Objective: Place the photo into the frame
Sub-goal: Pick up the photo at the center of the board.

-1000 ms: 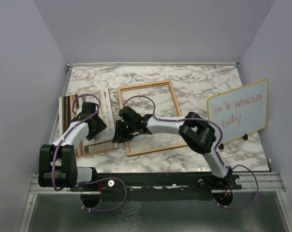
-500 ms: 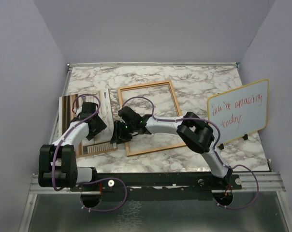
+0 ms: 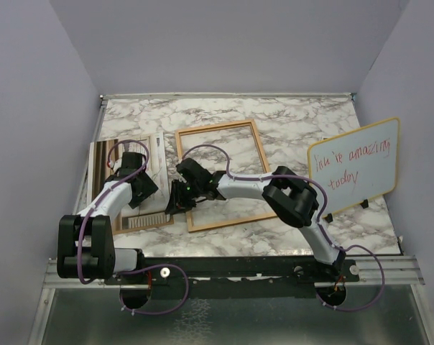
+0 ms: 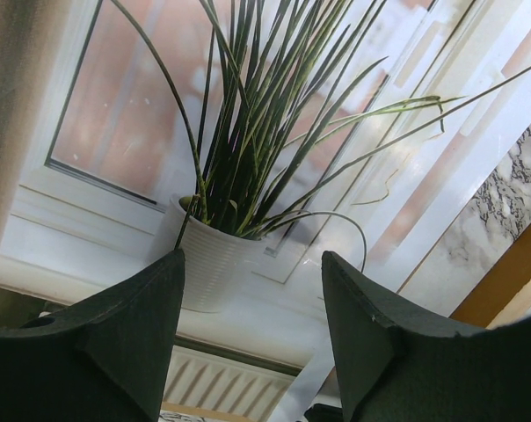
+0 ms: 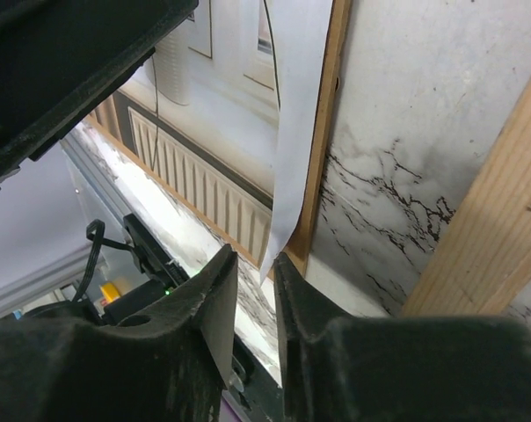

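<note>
Beside the frame (image 3: 215, 127), the thin photo (image 3: 102, 165) should flex and crease easily, so we'd take its corner. Our right gripper (image 5: 255, 259) sits nearly closed there, hold unclear; our left gripper (image 4: 252, 259) gapes wide, empty.

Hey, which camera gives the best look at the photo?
Top view: the photo shows partly hidden by the left arm, left of the frame. Left wrist shows only its plant close up; right wrist only its white edge and part of its picture.

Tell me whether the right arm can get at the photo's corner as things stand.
Probably yes: the right gripper sits right at the photo's corner, nothing between them; its jaws stand narrowly apart there.
</note>
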Controlling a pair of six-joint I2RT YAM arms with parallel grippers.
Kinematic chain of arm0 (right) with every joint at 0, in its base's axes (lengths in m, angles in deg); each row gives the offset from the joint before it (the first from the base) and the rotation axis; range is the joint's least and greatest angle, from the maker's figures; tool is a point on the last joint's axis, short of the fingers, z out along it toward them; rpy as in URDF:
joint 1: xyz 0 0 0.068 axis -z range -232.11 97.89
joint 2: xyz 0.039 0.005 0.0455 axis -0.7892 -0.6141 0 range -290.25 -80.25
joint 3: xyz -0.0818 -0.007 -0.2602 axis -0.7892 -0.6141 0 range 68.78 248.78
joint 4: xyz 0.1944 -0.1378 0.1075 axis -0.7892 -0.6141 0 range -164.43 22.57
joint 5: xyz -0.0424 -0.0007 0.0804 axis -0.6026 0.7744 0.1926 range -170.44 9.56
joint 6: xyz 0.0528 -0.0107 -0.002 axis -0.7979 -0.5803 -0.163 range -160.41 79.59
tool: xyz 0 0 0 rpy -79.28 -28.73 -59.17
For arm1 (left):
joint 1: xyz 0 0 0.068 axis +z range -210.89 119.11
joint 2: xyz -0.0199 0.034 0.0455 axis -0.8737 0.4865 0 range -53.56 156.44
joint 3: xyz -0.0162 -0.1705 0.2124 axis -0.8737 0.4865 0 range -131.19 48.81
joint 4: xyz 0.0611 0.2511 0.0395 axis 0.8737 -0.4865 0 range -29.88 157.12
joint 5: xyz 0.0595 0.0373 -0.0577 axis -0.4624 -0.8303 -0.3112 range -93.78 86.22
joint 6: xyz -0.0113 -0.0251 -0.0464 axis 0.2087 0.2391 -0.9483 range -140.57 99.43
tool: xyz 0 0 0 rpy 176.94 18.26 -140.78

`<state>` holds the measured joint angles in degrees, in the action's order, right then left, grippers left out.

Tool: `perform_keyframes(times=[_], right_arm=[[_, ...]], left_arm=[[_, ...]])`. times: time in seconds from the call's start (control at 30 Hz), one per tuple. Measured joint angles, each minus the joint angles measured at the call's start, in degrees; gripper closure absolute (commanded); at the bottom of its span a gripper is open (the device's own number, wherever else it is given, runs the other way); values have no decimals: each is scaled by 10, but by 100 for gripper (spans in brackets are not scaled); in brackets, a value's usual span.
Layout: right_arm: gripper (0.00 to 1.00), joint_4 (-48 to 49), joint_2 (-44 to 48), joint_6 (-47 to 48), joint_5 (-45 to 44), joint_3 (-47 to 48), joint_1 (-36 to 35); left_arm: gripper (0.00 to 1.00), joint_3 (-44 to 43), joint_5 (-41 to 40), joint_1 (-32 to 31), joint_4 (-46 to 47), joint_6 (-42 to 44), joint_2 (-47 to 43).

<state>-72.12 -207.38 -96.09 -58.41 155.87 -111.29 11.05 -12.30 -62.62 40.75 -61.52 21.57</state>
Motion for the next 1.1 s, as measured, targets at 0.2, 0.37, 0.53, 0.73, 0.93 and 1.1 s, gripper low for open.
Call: perform_keyframes(times=[0.2,0.37,0.53,0.73,0.93,1.1], right_arm=[[62,3,-4,-5,5,0,0],[62,19,-8,-23,21,-9,1],[62,61,-8,-48,46,-34,4],[62,68,-8,-58,57,-38,4],[60,75,-8,-56,56,-38,4],[62,92,-9,-25,50,-35,9]], left_arm=[[36,0,0,0,0,0,0],[36,0,0,0,0,1,0],[36,0,0,0,0,3,0],[38,0,0,0,0,6,0],[38,-1,0,0,-2,10,0],[38,-6,1,0,-16,10,-2]])
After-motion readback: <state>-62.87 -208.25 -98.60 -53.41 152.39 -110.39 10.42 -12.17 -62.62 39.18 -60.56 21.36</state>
